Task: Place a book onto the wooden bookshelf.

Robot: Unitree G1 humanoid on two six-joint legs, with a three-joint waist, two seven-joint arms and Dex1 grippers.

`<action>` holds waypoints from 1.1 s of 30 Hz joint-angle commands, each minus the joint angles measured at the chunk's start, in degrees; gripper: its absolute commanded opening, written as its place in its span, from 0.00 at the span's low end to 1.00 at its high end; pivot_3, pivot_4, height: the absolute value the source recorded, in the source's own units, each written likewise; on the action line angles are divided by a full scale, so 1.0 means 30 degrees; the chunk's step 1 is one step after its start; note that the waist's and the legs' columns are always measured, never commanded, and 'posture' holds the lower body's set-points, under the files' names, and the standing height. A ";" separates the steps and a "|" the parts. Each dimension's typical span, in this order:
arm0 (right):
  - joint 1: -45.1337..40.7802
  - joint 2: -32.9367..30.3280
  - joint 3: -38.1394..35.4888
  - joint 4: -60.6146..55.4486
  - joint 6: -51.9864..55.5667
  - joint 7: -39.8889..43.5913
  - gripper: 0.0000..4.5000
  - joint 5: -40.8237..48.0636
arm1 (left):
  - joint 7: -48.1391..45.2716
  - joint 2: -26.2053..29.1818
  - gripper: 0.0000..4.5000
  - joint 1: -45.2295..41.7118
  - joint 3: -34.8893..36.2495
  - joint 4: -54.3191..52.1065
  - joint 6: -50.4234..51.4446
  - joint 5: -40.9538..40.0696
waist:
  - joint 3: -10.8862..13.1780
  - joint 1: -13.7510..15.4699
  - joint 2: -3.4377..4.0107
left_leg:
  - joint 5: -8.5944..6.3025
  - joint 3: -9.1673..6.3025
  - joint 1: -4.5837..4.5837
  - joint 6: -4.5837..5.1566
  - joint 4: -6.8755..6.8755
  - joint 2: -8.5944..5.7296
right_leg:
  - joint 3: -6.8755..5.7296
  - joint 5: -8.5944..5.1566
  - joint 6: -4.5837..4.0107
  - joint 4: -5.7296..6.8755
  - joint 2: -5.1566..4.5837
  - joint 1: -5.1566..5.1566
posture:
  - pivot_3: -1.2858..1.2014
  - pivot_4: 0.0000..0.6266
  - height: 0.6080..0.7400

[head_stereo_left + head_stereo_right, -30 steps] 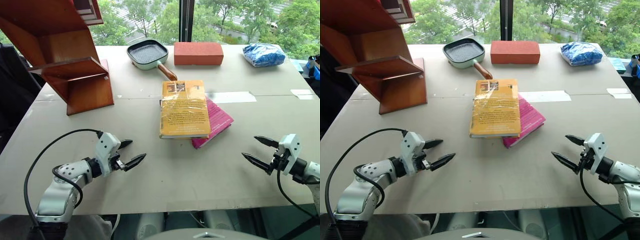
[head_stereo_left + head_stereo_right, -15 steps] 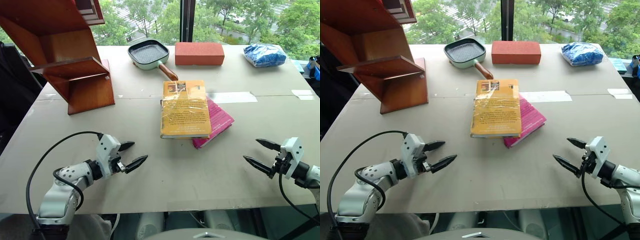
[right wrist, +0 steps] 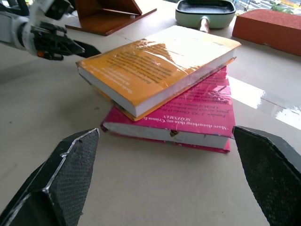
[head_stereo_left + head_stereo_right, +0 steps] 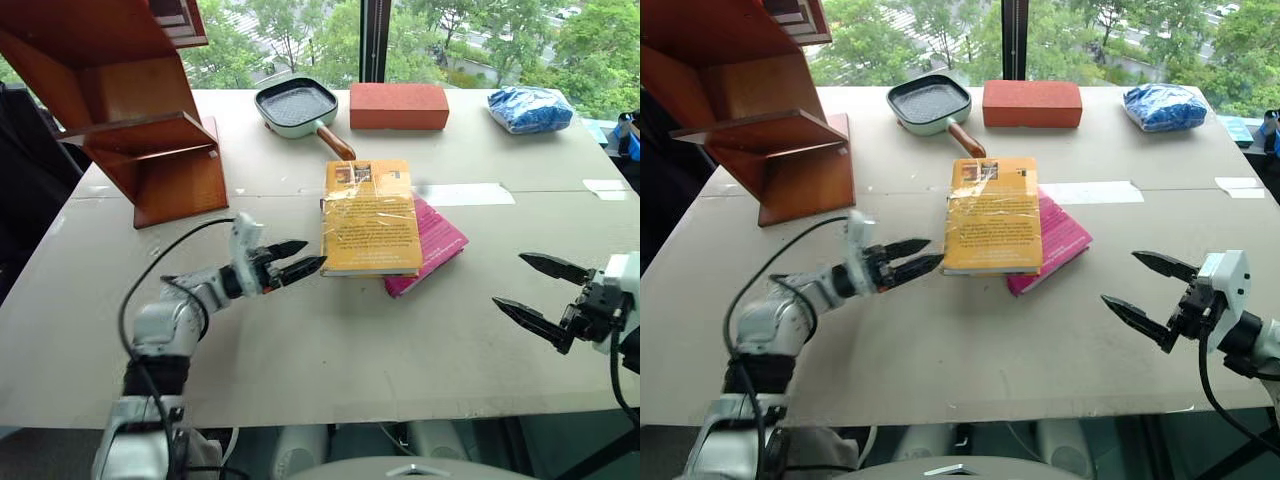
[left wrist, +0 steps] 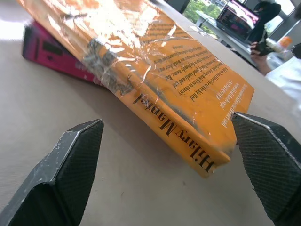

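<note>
We find the book [image 4: 369, 217] lying flat near the middle of the bench [image 4: 300, 360], its far half resting on a smaller pink book [image 4: 432, 243], which props it up at a slight tilt. That tilt lifts the spine edge a little off the surface, and we judge this is why our left gripper [image 4: 296, 258] comes in low from the spine side, jaws apart, tips just beside the book's near corner but not touching it. In the left wrist view the spine [image 5: 183, 141] sits between the two fingers [image 5: 70, 165], so a clamp on that edge looks possible. Our right gripper [image 4: 540, 292] hangs over the bench on the other side, well apart from both books, jaws spread and holding nothing. The wooden bookshelf [image 4: 140, 110] stands at the far left corner, its top cut off by the frame, so we cannot tell how many boards it has. The pink book's cover is mostly hidden. The spine's lettering runs out behind the wrap's glare.
</note>
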 commanded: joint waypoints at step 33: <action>-0.6444 -0.0039 0.2072 -0.0125 0.1791 -0.2613 1.00 0.2327 | 0.0647 0.3726 0.02 -0.6587 0.1677 -0.2944 -1.2120 0.7294 | 0.0094 0.0038 -0.0119 | 0.0006 -0.0166 -0.0122 -0.0007 0.0088 -0.0024 | -0.0139 0.0018 -0.0173 0.0002 -0.0043 -0.0017 | 0.52 0.24 1.00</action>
